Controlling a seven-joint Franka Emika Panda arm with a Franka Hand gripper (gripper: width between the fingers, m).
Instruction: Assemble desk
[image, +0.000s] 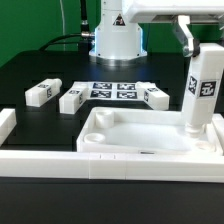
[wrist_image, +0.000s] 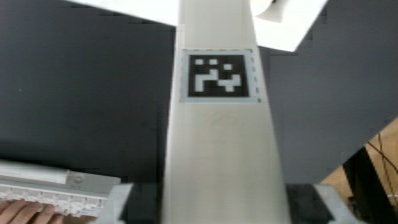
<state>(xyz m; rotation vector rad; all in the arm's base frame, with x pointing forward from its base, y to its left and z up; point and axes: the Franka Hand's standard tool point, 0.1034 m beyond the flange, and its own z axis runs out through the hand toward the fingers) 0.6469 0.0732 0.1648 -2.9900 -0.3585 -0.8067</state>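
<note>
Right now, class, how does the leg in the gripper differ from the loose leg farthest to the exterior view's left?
The held leg stands upright; the left leg lies on its side. The gripper clamps the held leg; the left leg lies free. The held leg's lower end is above the tabletop; the left leg is on the table, apart. Both are white, square, tagged.

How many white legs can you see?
4. The upright leg is held over the tabletop at the exterior view's right. Three more legs lie on the table behind it. None seems hidden.
</note>
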